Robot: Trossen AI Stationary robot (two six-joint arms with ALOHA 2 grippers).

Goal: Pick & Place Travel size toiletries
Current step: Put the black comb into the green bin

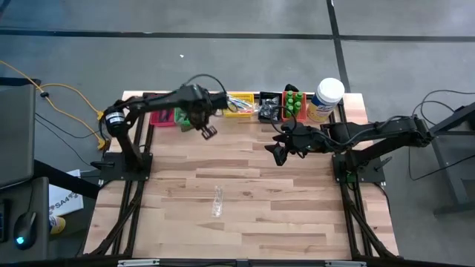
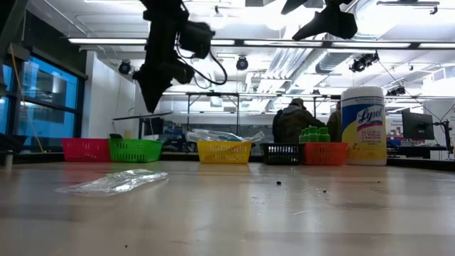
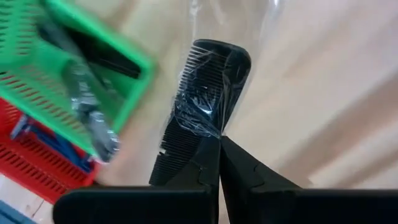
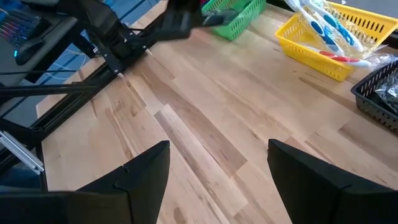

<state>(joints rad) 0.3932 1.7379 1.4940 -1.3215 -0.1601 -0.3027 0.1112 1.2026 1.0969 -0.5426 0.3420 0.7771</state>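
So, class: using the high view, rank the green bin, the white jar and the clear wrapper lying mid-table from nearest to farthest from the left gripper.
1. Green bin: just beside the left gripper, at the table's far edge.
2. Clear wrapper: alone on the boards, toward the near edge.
3. White jar: far-right corner, past the other bins.

Arm and gripper pose: 2 arms raised above the table.

The left arm reaches from its base at the table's left edge toward the far side; the left gripper [image 1: 208, 131] is raised off the table, fingers [image 3: 239, 171] pressed together and pinching a wrapped comb [image 3: 202, 109]. The right arm extends from the right edge toward the table centre; the right gripper [image 1: 279, 154] hangs above the surface, jaws spread wide and holding nothing.
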